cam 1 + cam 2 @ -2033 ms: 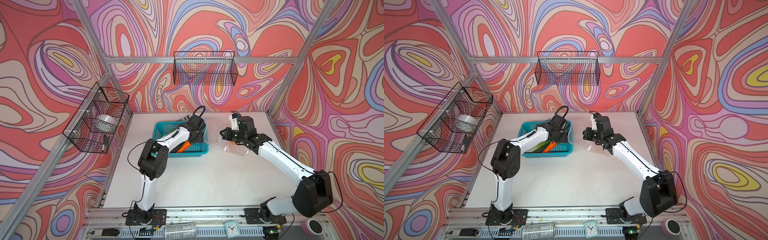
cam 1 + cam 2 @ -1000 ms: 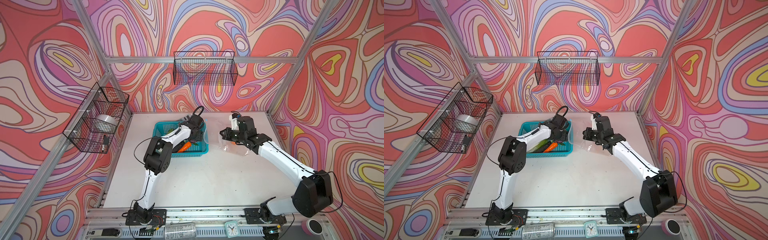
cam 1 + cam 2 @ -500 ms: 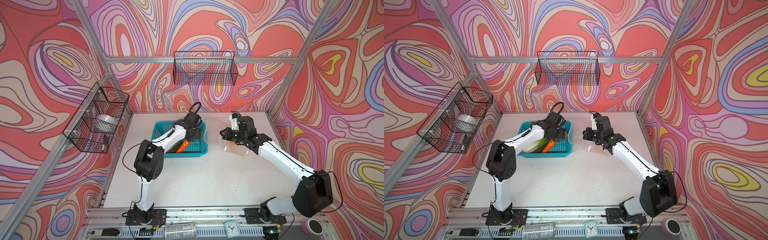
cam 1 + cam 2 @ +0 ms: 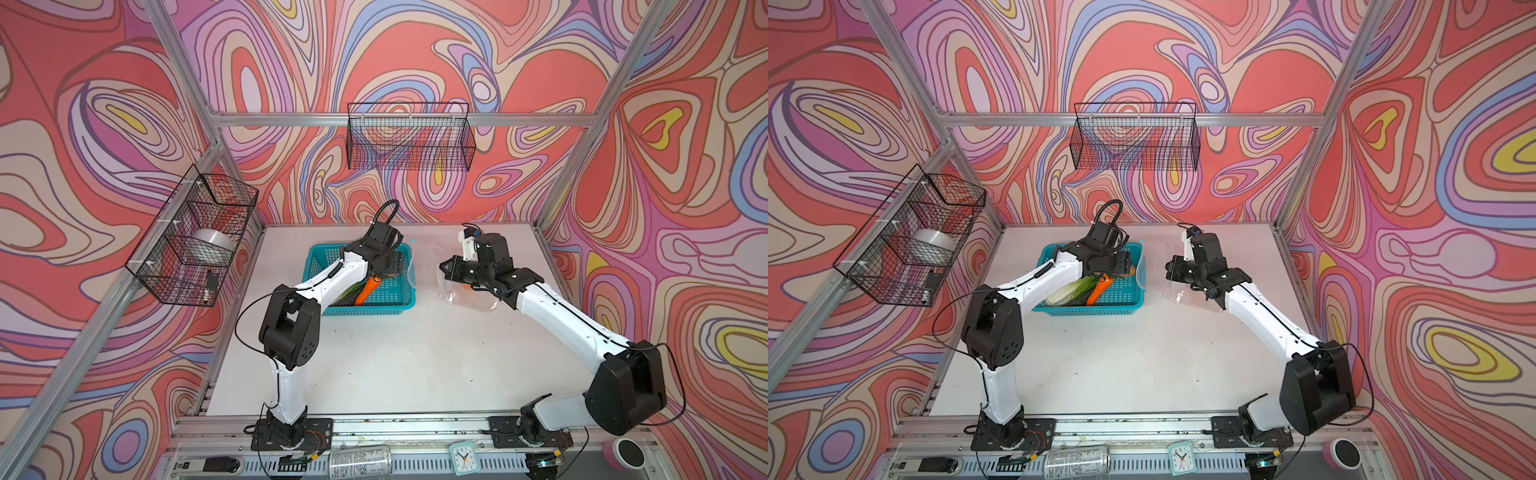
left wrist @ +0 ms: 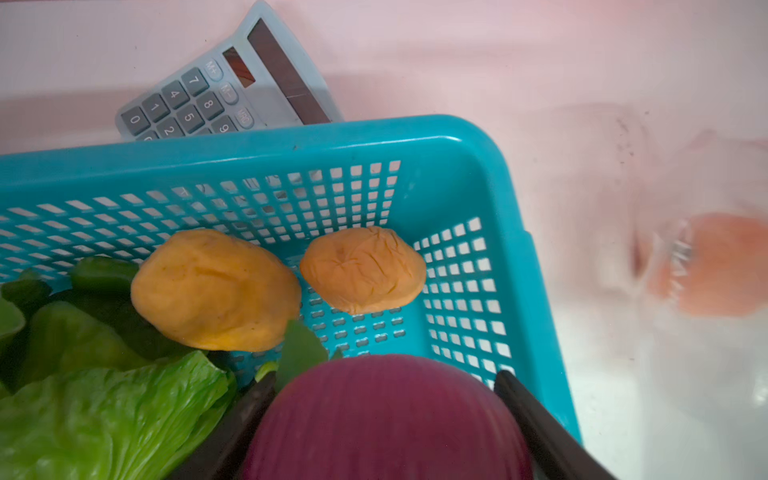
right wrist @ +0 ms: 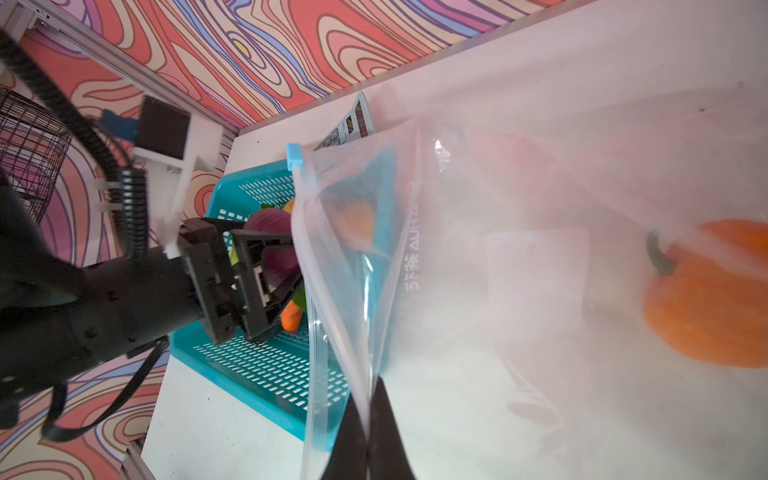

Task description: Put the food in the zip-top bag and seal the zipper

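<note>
- One left gripper (image 5: 384, 380): its two fingers stand wide apart and press on either side of the single purple piece (image 5: 386, 424), at a corner of the basket.
- One right gripper (image 6: 370, 440): its two fingers are pinched tight on the mouth edge of the one zip-top bag (image 6: 540, 166), holding that edge up.
- One zipper (image 6: 305, 270) runs along the mouth, whose two lips stand apart. One light-blue slider tab (image 6: 293, 153) sits at its far end.
- One pumpkin (image 6: 715, 295) lies inside the bag, which rests on the table (image 4: 395, 353).
- One teal basket (image 5: 457, 145) stands just beside the bag's mouth.
- In the basket are two potatoes, a larger potato (image 5: 216, 291) and a smaller potato (image 5: 363, 270), lying close together.
- It also holds one napa cabbage (image 4: 1071, 289) and one carrot (image 4: 1098, 289). I cannot tell the count of the dark green pieces (image 5: 62, 340).
- One grey calculator (image 5: 224, 95) lies just behind the basket.
</note>
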Motion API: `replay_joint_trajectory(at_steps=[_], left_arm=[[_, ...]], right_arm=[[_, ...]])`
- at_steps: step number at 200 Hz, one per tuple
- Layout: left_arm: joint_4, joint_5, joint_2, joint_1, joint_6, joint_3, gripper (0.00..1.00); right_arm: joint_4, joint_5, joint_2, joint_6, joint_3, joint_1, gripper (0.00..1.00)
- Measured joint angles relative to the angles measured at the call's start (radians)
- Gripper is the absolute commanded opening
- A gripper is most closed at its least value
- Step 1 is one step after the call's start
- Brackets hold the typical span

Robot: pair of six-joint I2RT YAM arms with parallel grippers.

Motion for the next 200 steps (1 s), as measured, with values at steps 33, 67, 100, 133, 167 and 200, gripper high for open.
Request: replay_joint_trajectory(at_steps=[33, 67, 100, 133, 167, 200], left_arm=[[-0.012, -0.042, 0.148, 0.023, -0.007, 0.114, 0.73], [-0.030, -0.075, 0.194, 0.031, -0.034, 0.156, 1.00], [-0.034, -0.094, 0.194, 0.031, -0.053, 0.161, 1.00], [-0.041, -0.110, 0.194, 0.031, -0.050, 0.161, 1.00], [-0.047, -0.105, 0.193, 0.031, -0.048, 0.161, 0.98], [-0.043, -0.072, 0.162, 0.031, -0.049, 0.114, 0.86]], right_arm=[[0.003, 0.000, -0.006, 0.000, -0.014, 0.000, 0.00], [0.005, 0.000, -0.007, -0.001, -0.015, 0.000, 0.00], [0.004, 0.000, -0.007, -0.002, -0.015, 0.000, 0.00], [0.005, 0.000, -0.007, -0.002, -0.015, 0.000, 0.00], [0.004, 0.000, -0.006, -0.001, -0.015, 0.000, 0.00], [0.004, 0.000, -0.006, -0.001, -0.015, 0.000, 0.00]])
